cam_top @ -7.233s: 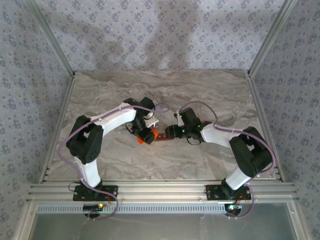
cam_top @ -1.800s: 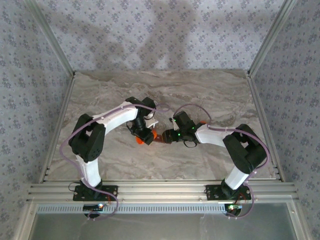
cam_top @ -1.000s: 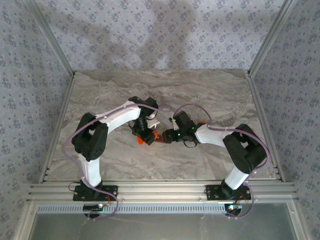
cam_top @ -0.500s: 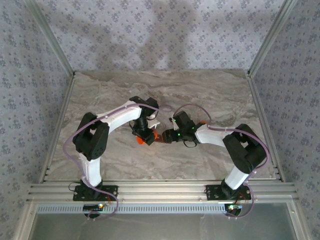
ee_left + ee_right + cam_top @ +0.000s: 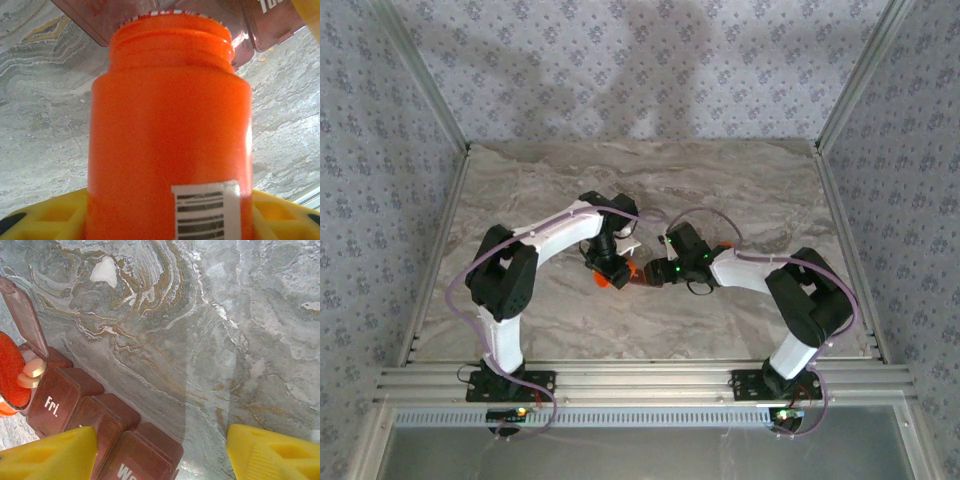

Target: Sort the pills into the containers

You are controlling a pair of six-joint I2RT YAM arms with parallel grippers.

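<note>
**Bottle mouth at the strip's open end**

From above, both wrists meet at the middle of the grey marbled table [image 5: 520,200] and cover most of what lies between them. The left gripper [image 5: 609,271] is clenched on one bright orange cylindrical plastic bottle [image 5: 170,125], with its yellow pads [image 5: 45,220] on either side. The bottle's white barcode label [image 5: 205,210] is cut off by the frame edge. The bottle's mouth meets the dark red-brown translucent strip of square compartments [image 5: 75,407], which lies on the table between the two grippers. The right wrist view shows four of the strip's lids: one raised lid [image 5: 20,315] and three closed. "Fri." reads clearly, "We" is cut off, and the lid between them is partly under a finger. Two pale round pills [image 5: 31,375] sit at the bottle's mouth; whether they lie inside the open compartment I cannot tell. The right gripper [image 5: 165,452] stands released, its yellow fingers spread wide, one of them over the strip.
</note>
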